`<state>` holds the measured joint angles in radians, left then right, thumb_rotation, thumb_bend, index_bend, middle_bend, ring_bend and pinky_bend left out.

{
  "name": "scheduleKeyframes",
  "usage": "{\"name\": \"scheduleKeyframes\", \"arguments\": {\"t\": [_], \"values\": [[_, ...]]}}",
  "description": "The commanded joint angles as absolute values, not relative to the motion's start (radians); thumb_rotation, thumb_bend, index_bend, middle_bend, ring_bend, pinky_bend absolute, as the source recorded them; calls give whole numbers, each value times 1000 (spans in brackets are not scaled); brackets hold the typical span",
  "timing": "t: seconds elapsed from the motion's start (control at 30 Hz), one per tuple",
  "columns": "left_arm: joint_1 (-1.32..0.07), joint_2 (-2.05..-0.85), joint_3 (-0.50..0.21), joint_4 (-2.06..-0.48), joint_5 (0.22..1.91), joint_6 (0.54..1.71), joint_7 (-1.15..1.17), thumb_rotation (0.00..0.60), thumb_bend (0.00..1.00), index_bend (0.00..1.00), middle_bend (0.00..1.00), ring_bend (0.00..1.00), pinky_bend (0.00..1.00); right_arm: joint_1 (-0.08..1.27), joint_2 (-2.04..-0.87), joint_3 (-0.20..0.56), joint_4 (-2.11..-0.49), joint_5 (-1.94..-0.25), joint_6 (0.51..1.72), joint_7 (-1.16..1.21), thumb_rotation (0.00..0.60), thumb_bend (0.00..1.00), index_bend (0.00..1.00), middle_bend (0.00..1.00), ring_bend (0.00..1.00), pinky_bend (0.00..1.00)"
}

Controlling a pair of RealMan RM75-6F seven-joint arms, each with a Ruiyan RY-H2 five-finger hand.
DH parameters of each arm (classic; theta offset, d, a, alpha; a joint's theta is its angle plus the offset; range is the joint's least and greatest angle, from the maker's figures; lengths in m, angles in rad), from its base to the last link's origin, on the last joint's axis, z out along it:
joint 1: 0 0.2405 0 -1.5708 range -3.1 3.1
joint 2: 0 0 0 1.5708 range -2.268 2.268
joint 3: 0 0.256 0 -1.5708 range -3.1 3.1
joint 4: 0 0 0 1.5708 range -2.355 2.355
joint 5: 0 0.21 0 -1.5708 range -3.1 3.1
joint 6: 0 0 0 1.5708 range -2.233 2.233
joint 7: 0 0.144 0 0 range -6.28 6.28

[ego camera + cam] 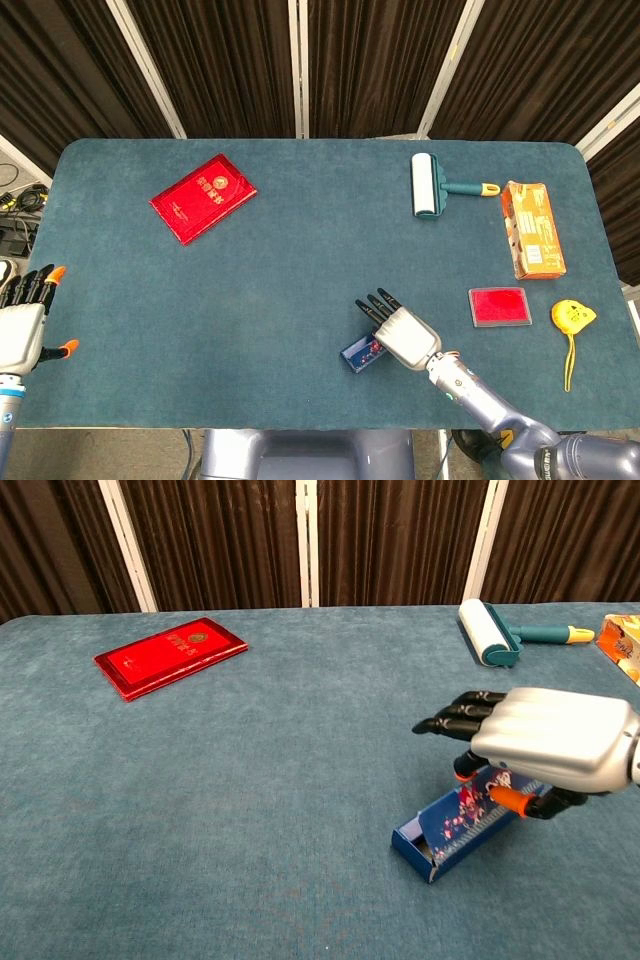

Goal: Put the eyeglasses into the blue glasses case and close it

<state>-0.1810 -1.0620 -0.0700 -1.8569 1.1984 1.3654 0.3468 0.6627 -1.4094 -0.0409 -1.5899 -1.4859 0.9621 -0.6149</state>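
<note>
Head view: taken from high above the near edge, facing steeply down, far enough to hold the whole bench (300, 230) up to the dark curtains. Chest view: set low and close, facing slantwise down across the bench toward the curtains. Shared by both: right hand (405, 336) (545, 745), blue case (358, 354) (455, 825), red booklet (203, 197) (170, 656), lint roller (428, 186) (492, 632).
</note>
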Motion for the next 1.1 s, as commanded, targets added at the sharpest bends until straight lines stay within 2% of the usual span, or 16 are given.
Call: {"name": "scheduleKeyframes", "arguments": {"t": [0.03,0.13,0.2,0.3,0.43,0.67,1.1], "values": [[-181,-1062,-70,-1856,1198,1365,346,600,0,0,0,0,0,656,-1418,-30,-1597,-1476,975,-624,600,351,155,0,0,0],[-182,-1062,-70,-1855,1197,1364,346,600,0,0,0,0,0,646,-1430,-21,-1594,-1485,1004,-622,600,184,19,0,0,0],[-182,-1063,-70,-1854,1196,1363,347,600,0,0,0,0,0,634,-1443,-13,-1590,-1507,1045,-602,600,78,0,0,0,0],[-183,-1064,-70,-1854,1195,1363,349,600,0,0,0,0,0,620,-1455,-8,-1577,-1541,1093,-564,600,16,0,0,0,0],[-183,-1066,-69,-1853,1194,1363,352,600,0,0,0,0,0,617,-1412,-14,-1609,-1553,1088,-516,600,14,0,0,0,0],[-184,-1070,-67,-1854,1194,1363,360,600,0,0,0,0,0,679,-1300,-56,-1667,-1535,906,-461,600,16,0,0,0,0],[-185,-1071,-71,-1850,1186,1364,358,600,0,0,0,0,0,732,-1411,-23,-1584,-1425,785,-553,600,23,3,2,0,0]]}}
